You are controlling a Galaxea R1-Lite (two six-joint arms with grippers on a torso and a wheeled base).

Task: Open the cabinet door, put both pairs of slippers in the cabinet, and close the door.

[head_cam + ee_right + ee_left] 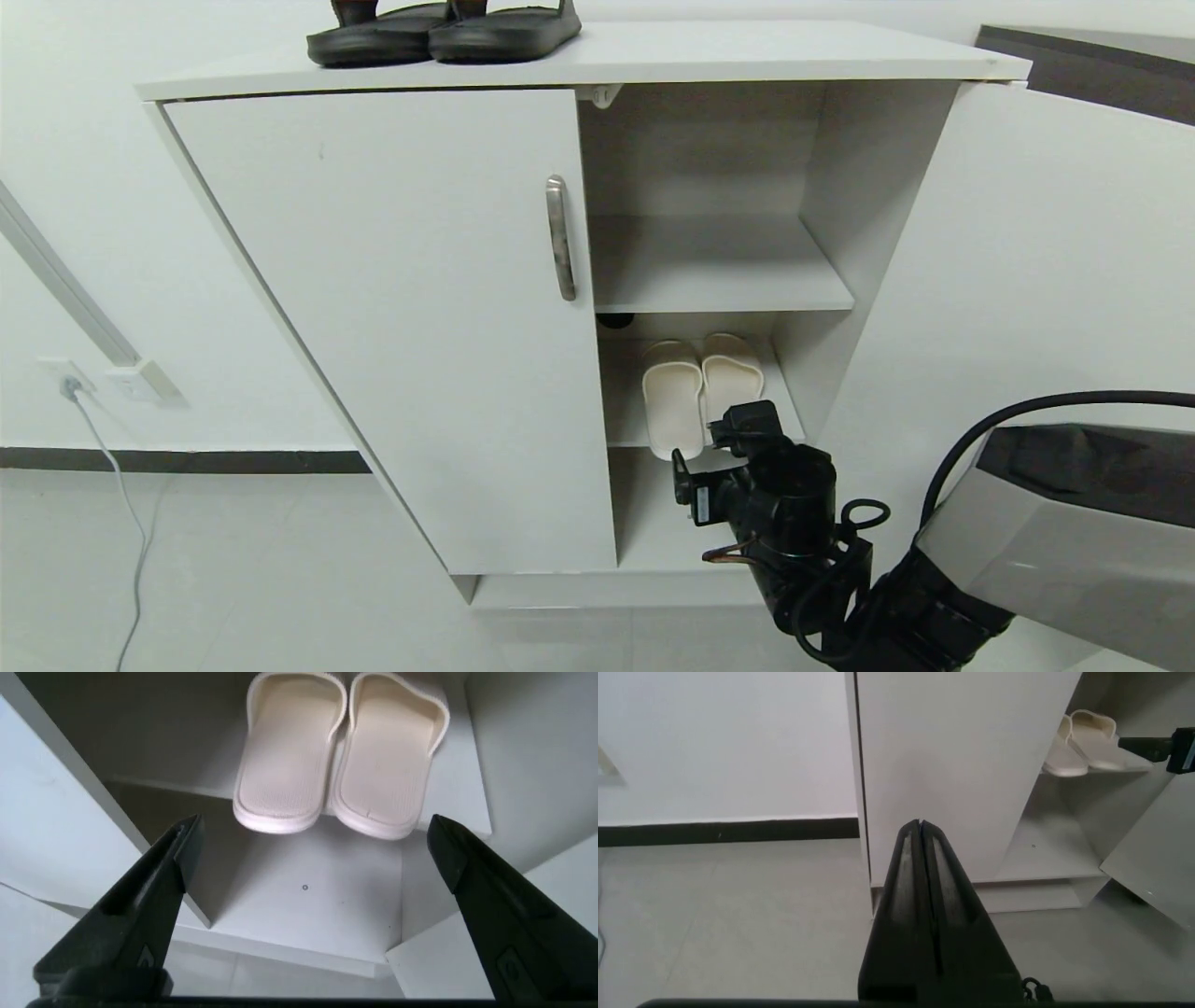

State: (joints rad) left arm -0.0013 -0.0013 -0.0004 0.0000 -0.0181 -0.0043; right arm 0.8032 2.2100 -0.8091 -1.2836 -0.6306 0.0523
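Cream slippers (700, 392) sat on the open cabinet (373, 327)'s middle shelf, black slippers (443, 33) on top.
Right gripper (315, 831) hung near the cream pair, fingers apart; left gripper (920, 831) held its fingers together.

The right arm (794, 523) has a matte black wrist tangled in looping black cables (822, 583), then a pale grey shell (1027, 551) under one thick black cable (1074, 397). The left gripper (920, 831) and right gripper (316, 826) carry long, tapering, matte black jaws.
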